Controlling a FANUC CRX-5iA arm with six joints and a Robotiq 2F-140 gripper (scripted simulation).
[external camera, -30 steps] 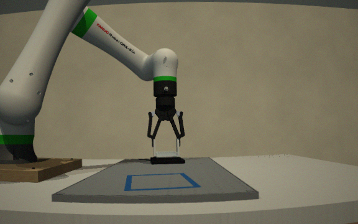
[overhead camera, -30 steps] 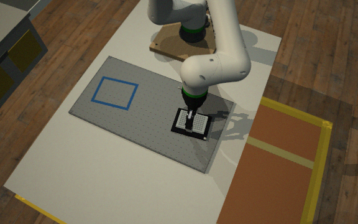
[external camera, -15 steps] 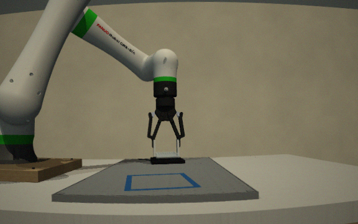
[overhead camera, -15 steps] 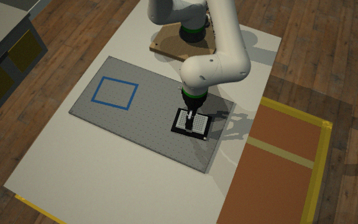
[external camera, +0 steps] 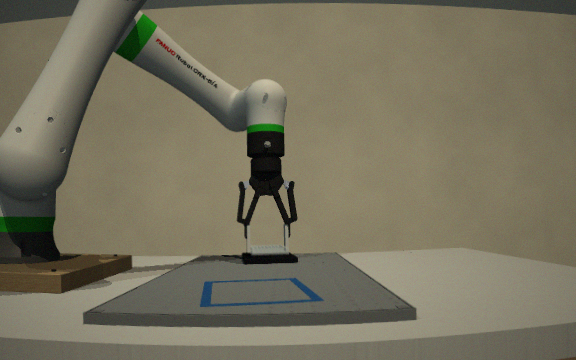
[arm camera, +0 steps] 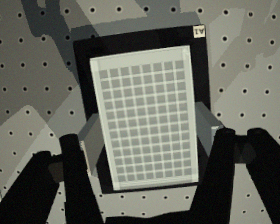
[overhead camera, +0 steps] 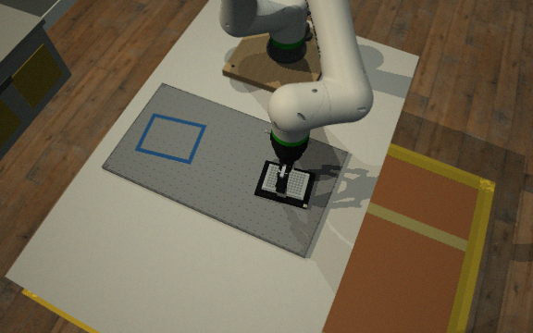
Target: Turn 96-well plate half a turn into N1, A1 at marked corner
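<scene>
The white 96-well plate [overhead camera: 289, 181] sits low on the black plate nest N1 [overhead camera: 285, 186] at the right part of the grey deck. In the side view the plate [external camera: 267, 248] rests on the nest [external camera: 269, 258]. My gripper [external camera: 267, 245] is shut on the plate, one finger on each long side. In the wrist view the plate [arm camera: 148, 115] lies inside the black nest frame, with the small A1 mark [arm camera: 199, 31] at the nest's upper right corner. I cannot tell from these views which plate corner is cut off.
The blue taped outline B1 [overhead camera: 171, 138] lies on the deck's far left part, also at the deck's front in the side view [external camera: 259, 292]. The arm's wooden base plate [overhead camera: 271, 65] stands behind the deck. An orange floor zone with yellow tape [overhead camera: 415, 240] lies to the right.
</scene>
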